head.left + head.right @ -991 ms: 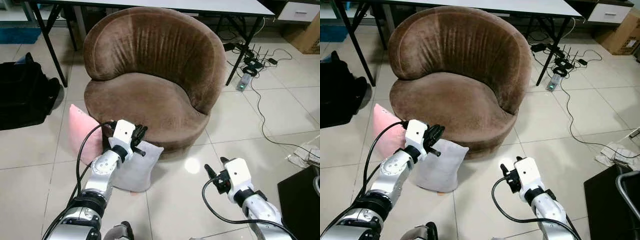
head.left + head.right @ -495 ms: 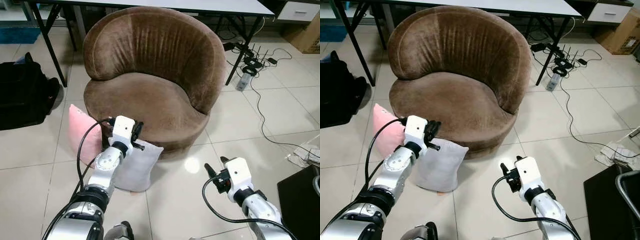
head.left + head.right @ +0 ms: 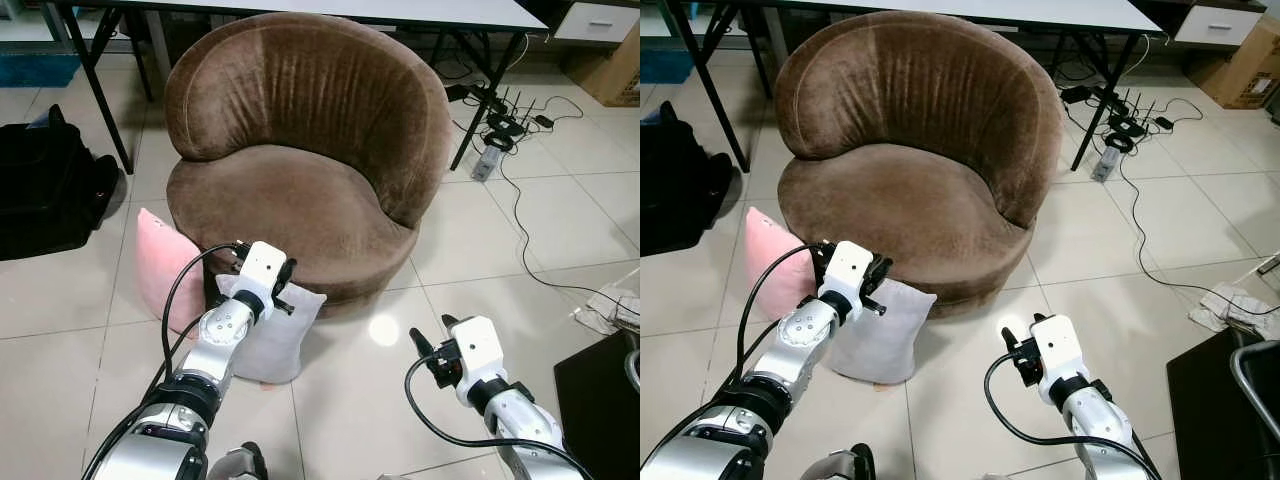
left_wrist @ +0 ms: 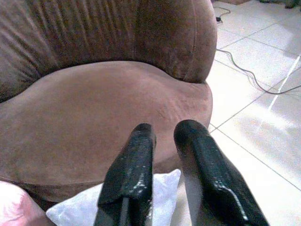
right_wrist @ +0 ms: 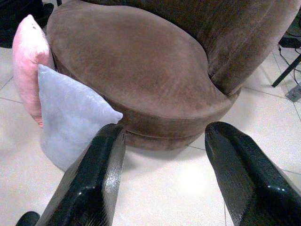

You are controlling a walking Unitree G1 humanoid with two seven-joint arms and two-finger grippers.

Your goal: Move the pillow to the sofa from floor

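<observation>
A grey pillow (image 3: 270,338) stands on the tiled floor, leaning against the front of the round brown sofa (image 3: 300,200). A pink pillow (image 3: 160,265) leans beside it on the left. My left gripper (image 3: 287,290) hovers at the grey pillow's top edge, by the sofa's front rim. Its fingers (image 4: 136,155) are close together with nothing between them, and the grey pillow (image 4: 160,190) lies just below them. My right gripper (image 3: 430,335) is open over bare floor to the right of the sofa, pointing toward the grey pillow (image 5: 70,117) and the pink pillow (image 5: 28,61).
A black bag (image 3: 50,190) lies on the floor at the left. Table legs (image 3: 100,90) stand behind the sofa. Cables and a power strip (image 3: 495,150) trail across the tiles at the right. A dark object (image 3: 600,400) sits at the lower right.
My left gripper has shifted right and a little down, still at the grey pillow's top edge. The right arm has held still.
</observation>
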